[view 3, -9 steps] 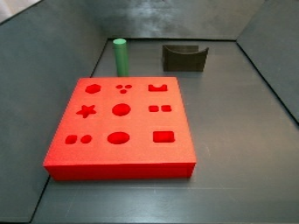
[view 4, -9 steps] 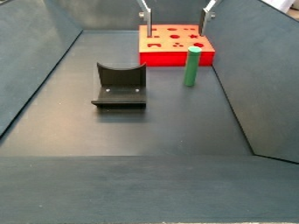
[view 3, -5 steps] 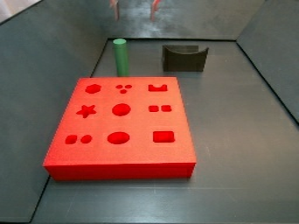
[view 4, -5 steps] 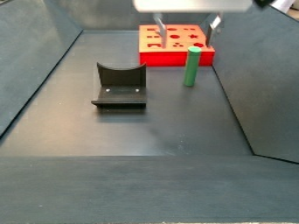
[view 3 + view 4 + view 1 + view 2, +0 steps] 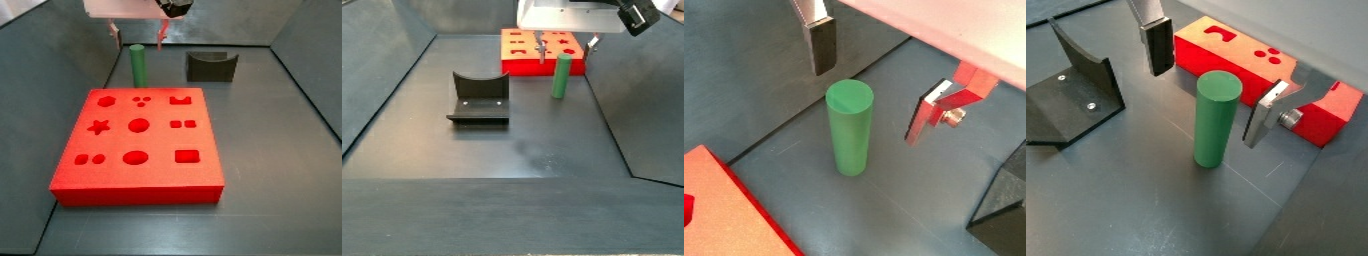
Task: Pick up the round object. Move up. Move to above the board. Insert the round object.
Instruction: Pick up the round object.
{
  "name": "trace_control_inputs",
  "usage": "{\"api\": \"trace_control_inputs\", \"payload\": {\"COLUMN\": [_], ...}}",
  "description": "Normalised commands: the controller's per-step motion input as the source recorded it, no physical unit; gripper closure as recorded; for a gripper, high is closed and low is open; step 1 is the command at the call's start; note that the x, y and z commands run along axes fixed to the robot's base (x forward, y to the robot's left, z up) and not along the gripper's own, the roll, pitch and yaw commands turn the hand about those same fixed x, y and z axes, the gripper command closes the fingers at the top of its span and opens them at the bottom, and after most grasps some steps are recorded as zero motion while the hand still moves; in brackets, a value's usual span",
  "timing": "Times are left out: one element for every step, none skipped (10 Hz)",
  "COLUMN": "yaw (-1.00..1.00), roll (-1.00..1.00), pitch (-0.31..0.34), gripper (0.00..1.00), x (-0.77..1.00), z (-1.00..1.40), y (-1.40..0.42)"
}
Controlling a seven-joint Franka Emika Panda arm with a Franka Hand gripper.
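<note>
The round object, a green peg (image 5: 136, 64), stands upright on the dark floor just beyond the red board (image 5: 138, 143); it also shows in a side view (image 5: 560, 77) and in both wrist views (image 5: 848, 128) (image 5: 1213, 119). My gripper (image 5: 138, 34) is open and hangs just above the peg, one finger to each side of its top. In a wrist view the fingers (image 5: 822, 44) stand wide apart with the peg's top between them, not touching. The board's corner shows in both wrist views (image 5: 718, 205) (image 5: 1227, 55).
The dark fixture (image 5: 211, 65) stands on the floor to the right of the peg, also seen in a side view (image 5: 480, 97) and in a wrist view (image 5: 1069, 92). Grey walls (image 5: 54, 50) enclose the floor on the sides.
My gripper has come down from the top edge of the view to just above the peg. The peg, the board and the fixture have not moved.
</note>
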Motion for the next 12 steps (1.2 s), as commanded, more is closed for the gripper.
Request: {"api": "trace_control_inputs", "payload": {"yaw": [0.0,-0.05,0.0,0.0,0.0,0.0,0.0,0.0,0.0,0.0,0.0,0.0], "roll": [0.22,0.09,0.0,0.01,0.0,0.0,0.0,0.0,0.0,0.0,0.0,0.0], "pitch": [-0.019,-0.053,0.0,0.0,0.0,0.0,0.0,0.0,0.0,0.0,0.0,0.0], "gripper": [0.0,0.0,0.0,0.0,1.0,1.0,1.0,1.0,1.0,1.0,1.0,1.0], "x": [-0.42,-0.47,-0.13,-0.01,0.0,0.0,0.0,0.0,0.0,0.0,0.0,0.0], "z": [-0.63,-0.4,0.0,0.0,0.0,0.0,0.0,0.0,0.0,0.0,0.0,0.0], "y": [-0.14,-0.14,-0.02,0.0,0.0,0.0,0.0,0.0,0.0,0.0,0.0,0.0]}}
